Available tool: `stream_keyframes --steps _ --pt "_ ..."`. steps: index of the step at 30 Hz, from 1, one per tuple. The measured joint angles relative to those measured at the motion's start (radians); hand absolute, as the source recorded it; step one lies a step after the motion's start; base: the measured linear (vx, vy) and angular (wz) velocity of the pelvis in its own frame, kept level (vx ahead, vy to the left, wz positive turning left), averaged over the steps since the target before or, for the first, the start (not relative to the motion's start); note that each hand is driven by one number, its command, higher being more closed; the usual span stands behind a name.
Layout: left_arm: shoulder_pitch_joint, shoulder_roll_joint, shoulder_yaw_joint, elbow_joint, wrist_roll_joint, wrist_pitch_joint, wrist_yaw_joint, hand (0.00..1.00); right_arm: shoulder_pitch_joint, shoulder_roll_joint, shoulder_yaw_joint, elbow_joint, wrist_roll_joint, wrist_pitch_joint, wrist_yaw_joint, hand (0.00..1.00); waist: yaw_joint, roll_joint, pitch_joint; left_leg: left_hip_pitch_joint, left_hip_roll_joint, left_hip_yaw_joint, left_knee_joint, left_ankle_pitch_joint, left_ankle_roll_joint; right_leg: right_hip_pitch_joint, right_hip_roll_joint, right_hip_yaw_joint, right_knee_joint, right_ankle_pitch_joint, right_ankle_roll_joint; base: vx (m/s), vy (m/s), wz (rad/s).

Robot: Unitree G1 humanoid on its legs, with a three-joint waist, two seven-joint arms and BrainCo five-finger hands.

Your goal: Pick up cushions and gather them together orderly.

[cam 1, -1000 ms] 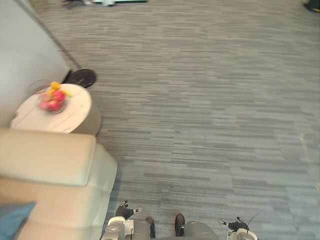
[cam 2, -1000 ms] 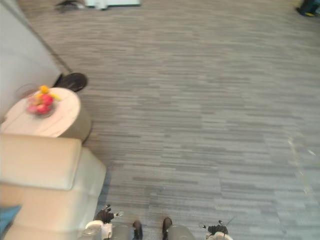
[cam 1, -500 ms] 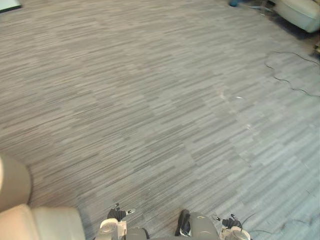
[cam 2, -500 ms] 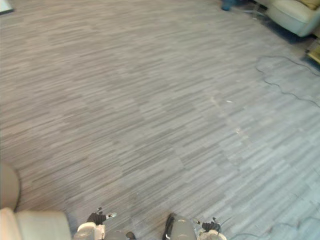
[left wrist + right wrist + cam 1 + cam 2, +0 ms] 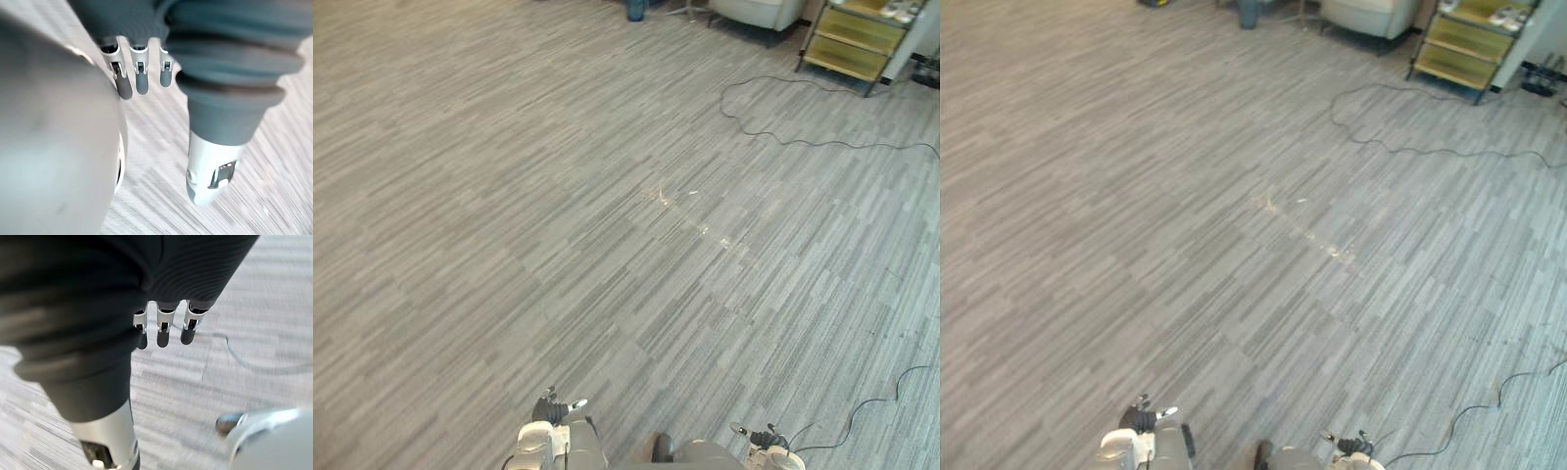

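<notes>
1. left hand (image 5: pixel 142 81): hangs low over the floor, fingers straight and loosely spread, thumb apart. Carries nothing.

2. carpet floor (image 5: pixel 509 196): grey, striped, stretching far ahead of both hands. A few pale scuff marks (image 5: pixel 690 211) lie well ahead, roughly between the two hands' lines. They are flat and no hindrance.

3. blue object (image 5: pixel 636 10): far ahead, beyond the scuffs. Too small to identify.

4. pale upholstered seat (image 5: pixel 754 10): far ahead, nearer the right hand's side, just beside the blue object. Whether it bears anything cannot be told.

5. black cable (image 5: pixel 773 137): loose on the carpet, well ahead of the right hand, winding toward the cabinet. Judged a trip and snag risk on any route toward that corner.

6. yellow-green cabinet (image 5: pixel 857 39): far ahead and outward of the right hand, beside the seat. Small things on top are unidentifiable.

7. right hand (image 5: pixel 164 330): hangs low like its partner, fingers straight and relaxed. Carries nothing.

8. cushions: neither hand has one, and their whereabouts cannot be told from here.

Status, judged: no pick-up in hand and no gathered pile to inspect. As far as can be seen, the work of finding, lifting and arranging remains. The open floor directly ahead offers free passage, and only the cable on the right-hand side calls for care.
</notes>
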Motion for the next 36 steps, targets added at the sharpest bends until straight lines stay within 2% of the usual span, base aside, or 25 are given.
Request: stream_keyframes --steps 1,2,3,4,6,8,10,11,13,15,17,19,20,21,22,23,25,26,27,29,30,31,33,35,36 --pt "0.000 -0.001 -0.006 0.004 0.000 0.000 0.001 0.00 0.000 0.000 -0.015 0.003 0.000 -0.002 -0.002 0.00 0.008 -0.003 -0.002 0.004 -0.061 -0.036 -0.248 0.055 -0.021 0.015 -0.018 0.037 -0.019 -0.018 0.014 0.31 0.120 -0.79" --pt "0.001 -0.001 -0.011 0.004 0.001 0.001 0.001 0.00 0.001 -0.001 -0.016 0.003 0.000 -0.003 -0.003 0.00 0.009 -0.001 -0.003 0.004 -0.076 -0.049 -0.323 0.081 -0.025 0.026 -0.022 0.049 -0.029 -0.025 0.021 0.43 0.188 -0.87" --pt "0.002 0.004 -0.020 0.012 -0.001 0.000 -0.001 0.00 0.003 -0.006 -0.016 0.011 0.000 -0.005 -0.010 0.00 0.017 0.001 -0.005 0.005 -0.108 -0.090 -0.425 0.211 -0.021 0.059 -0.034 0.083 -0.058 -0.038 0.048 0.61 0.225 -0.70" --pt "0.003 0.006 -0.018 0.013 0.001 0.001 0.002 0.00 0.004 -0.001 -0.016 0.011 0.001 -0.004 -0.012 0.00 0.019 -0.023 -0.018 0.009 -0.144 -0.091 -0.422 0.272 0.034 0.081 -0.065 0.103 -0.072 -0.047 0.080 0.67 0.218 -0.57" --pt "-0.007 0.021 -0.019 0.011 0.010 0.011 0.000 0.00 0.007 0.012 -0.042 0.003 0.003 -0.010 -0.010 0.00 0.007 -0.046 -0.023 -0.001 -0.166 -0.068 -0.323 0.193 0.093 0.085 -0.109 0.115 -0.034 -0.039 0.109 0.61 0.164 -0.32" --pt "-0.003 0.018 -0.020 0.014 0.011 0.013 0.002 0.00 0.013 0.014 -0.045 0.005 0.003 -0.010 -0.009 0.00 0.025 -0.049 -0.031 0.040 -0.154 -0.024 -0.262 0.098 0.097 0.040 -0.123 0.153 0.141 -0.043 0.139 0.57 0.191 -0.59" --pt "-0.007 0.037 -0.061 0.039 0.018 0.019 0.002 0.00 0.013 0.029 -0.035 -0.002 0.002 -0.019 -0.005 0.00 0.011 -0.054 -0.034 0.137 -0.163 0.003 -0.264 0.008 0.100 -0.133 -0.159 0.138 0.590 0.011 0.276 0.52 0.165 -0.48" --pt "-0.010 0.042 -0.077 0.054 0.023 0.024 0.003 0.00 0.016 0.033 -0.025 0.000 0.002 -0.018 -0.001 0.00 0.002 -0.056 -0.033 0.187 -0.169 0.010 -0.273 -0.017 0.101 -0.193 -0.176 0.120 0.739 0.010 0.277 0.62 0.120 -0.25" --pt "-0.015 0.049 -0.124 0.085 0.030 0.035 0.003 0.00 0.017 0.021 0.002 -0.023 0.013 -0.019 0.010 0.00 -0.009 -0.047 -0.030 0.342 -0.173 0.029 -0.358 -0.041 0.101 -0.295 -0.222 -0.007 0.853 -0.041 0.188 0.63 0.074 -0.22" --pt "-0.023 0.049 -0.146 0.094 0.031 0.034 0.003 0.00 0.010 0.009 0.024 -0.023 0.013 -0.022 0.011 0.00 -0.024 -0.031 -0.027 0.452 -0.159 0.036 -0.451 -0.040 0.099 -0.358 -0.219 -0.142 0.733 -0.078 0.130 0.41 0.005 -0.10" --pt "-0.025 0.052 -0.156 0.100 0.031 0.034 0.004 0.00 -0.005 0.005 0.033 -0.023 0.013 -0.023 0.011 0.00 -0.039 -0.033 -0.028 0.499 -0.149 0.039 -0.499 -0.040 0.099 -0.432 -0.197 -0.207 0.557 -0.068 0.125 0.54 -0.080 0.10" --pt "-0.035 0.049 -0.168 0.105 0.031 0.034 0.003 0.00 -0.018 -0.008 0.036 -0.023 0.014 -0.023 0.011 0.00 -0.053 -0.027 -0.021 0.548 -0.137 0.037 -0.554 -0.040 0.099 -0.497 -0.165 -0.220 0.352 0.027 0.118 0.50 -0.151 0.27" --pt "-0.033 0.051 -0.176 0.113 0.034 0.034 0.002 0.00 -0.008 -0.015 0.035 -0.020 0.013 -0.019 0.010 0.00 -0.060 -0.040 -0.015 0.605 -0.143 0.021 -0.592 -0.040 0.098 -0.498 -0.146 -0.205 0.140 0.179 0.126 0.46 -0.181 0.33" --pt "-0.030 0.054 -0.175 0.116 0.038 0.034 0.002 0.00 0.001 -0.017 0.035 -0.016 0.013 -0.019 0.010 0.00 -0.061 -0.045 -0.017 0.620 -0.145 0.014 -0.595 -0.042 0.090 -0.493 -0.144 -0.194 0.129 0.243 0.119 0.59 -0.237 0.27" --pt "-0.024 0.036 -0.171 0.130 0.043 0.034 0.001 0.00 0.009 -0.038 0.011 0.016 0.014 -0.017 0.010 0.00 -0.058 -0.003 -0.024 0.644 -0.108 -0.016 -0.583 -0.035 0.057 -0.490 -0.109 -0.183 0.185 0.256 0.059 0.69 -0.318 0.03" --pt "-0.021 0.032 -0.152 0.137 0.050 0.035 0.001 0.00 0.002 -0.041 -0.010 0.016 0.014 -0.017 0.008 0.00 -0.056 0.005 -0.023 0.624 -0.092 -0.041 -0.512 -0.014 0.020 -0.497 -0.111 -0.184 0.245 0.202 0.029 0.66 -0.319 -0.03" --pt "-0.022 0.023 -0.121 0.139 0.052 0.034 0.001 0.00 0.001 -0.031 -0.041 0.014 0.014 -0.018 0.011 0.00 -0.056 0.013 -0.024 0.567 -0.067 -0.081 -0.339 0.011 -0.020 -0.478 -0.104 -0.188 0.290 0.135 0.011 0.60 -0.317 -0.01" --pt "-0.022 0.006 -0.068 0.127 0.052 0.034 0.001 0.00 0.004 -0.018 -0.044 0.000 0.021 -0.020 0.009 0.00 -0.059 0.030 -0.016 0.450 -0.015 -0.131 -0.030 0.067 -0.074 -0.411 -0.081 -0.194 0.281 0.090 0.006 0.64 -0.286 -0.01" --pt "-0.020 -0.001 -0.040 0.102 0.048 0.032 0.000 0.00 0.006 -0.016 -0.041 -0.001 0.037 -0.019 0.009 0.00 -0.052 0.031 -0.009 0.366 0.020 -0.141 0.204 0.075 -0.079 -0.350 -0.062 -0.194 0.267 0.062 -0.004 0.52 -0.186 -0.01" --pt "-0.018 0.000 -0.021 0.075 0.038 0.033 0.000 0.00 0.009 -0.007 -0.024 -0.011 0.043 -0.019 0.009 0.00 -0.046 0.022 -0.001 0.277 0.051 -0.130 0.389 0.058 -0.052 -0.264 -0.046 -0.191 0.248 0.027 -0.007 0.43 -0.113 -0.13" --pt "-0.015 0.007 -0.021 0.043 0.037 0.032 0.001 0.00 0.016 0.012 -0.009 -0.037 0.055 -0.020 0.009 0.00 -0.034 -0.001 0.007 0.206 0.058 -0.088 0.439 0.036 -0.014 -0.183 -0.048 -0.175 0.230 -0.011 -0.004 0.53 -0.126 -0.22" --pt "-0.012 0.010 -0.027 0.020 0.036 0.032 0.003 0.00 0.015 0.015 0.007 -0.043 0.077 -0.024 0.009 0.00 -0.030 -0.012 0.007 0.154 0.058 -0.053 0.403 0.019 0.012 -0.139 -0.049 -0.160 0.206 -0.031 -0.004 0.52 -0.102 -0.32" --pt "-0.012 0.008 -0.037 0.001 0.029 0.031 0.002 0.00 0.011 0.026 0.010 -0.067 0.085 -0.026 0.009 0.00 -0.021 -0.010 0.005 0.081 0.043 0.008 0.244 -0.011 0.022 -0.076 -0.057 -0.126 0.164 -0.039 0.025 0.45 0.004 -0.46" --pt "-0.016 0.006 -0.045 0.003 0.023 0.030 0.003 0.00 0.000 0.027 -0.007 -0.070 0.085 -0.030 0.008 0.00 -0.016 -0.013 0.004 0.060 -0.031 0.026 -0.040 0.000 0.009 -0.016 -0.084 -0.100 0.123 -0.052 0.047 0.52 0.068 -0.40" --pt "-0.015 0.006 -0.068 0.004 0.020 0.028 0.004 0.00 -0.001 0.022 -0.020 -0.059 0.085 -0.030 0.007 0.00 -0.014 -0.010 0.001 0.060 -0.091 -0.005 -0.283 0.065 -0.021 0.018 -0.095 -0.085 0.074 -0.056 0.068 0.49 0.122 -0.36"
